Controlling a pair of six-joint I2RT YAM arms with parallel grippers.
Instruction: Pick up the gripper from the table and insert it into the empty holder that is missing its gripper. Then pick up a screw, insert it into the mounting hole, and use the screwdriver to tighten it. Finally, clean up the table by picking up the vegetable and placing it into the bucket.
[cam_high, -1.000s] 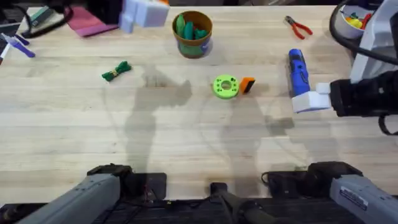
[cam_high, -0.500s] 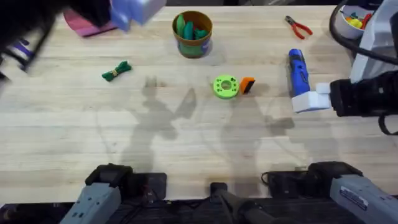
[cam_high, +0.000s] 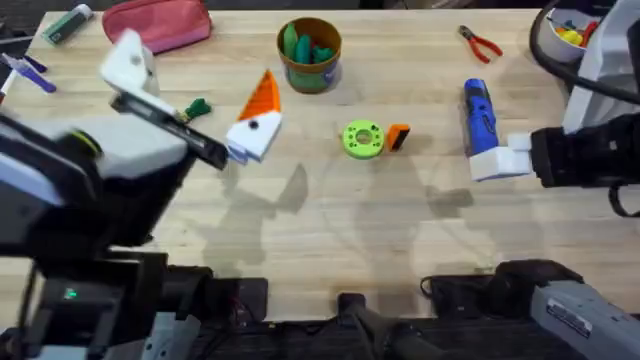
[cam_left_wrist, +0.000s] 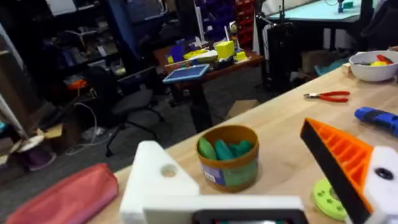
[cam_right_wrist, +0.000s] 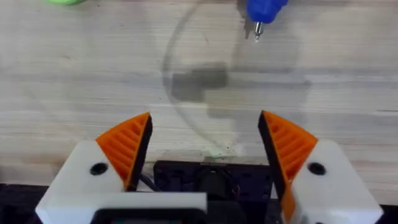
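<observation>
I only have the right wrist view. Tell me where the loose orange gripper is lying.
Observer: The gripper lies on the table beside the green disc, on the side toward the screwdriver.
Operator: Say which holder is empty.
Observer: On the left gripper, jaws open, one finger is bare white; the other carries an orange pad.
Operator: Report the vegetable.
Observer: In the overhead view the vegetable lies left of the bucket, partly hidden by the left arm.
</observation>
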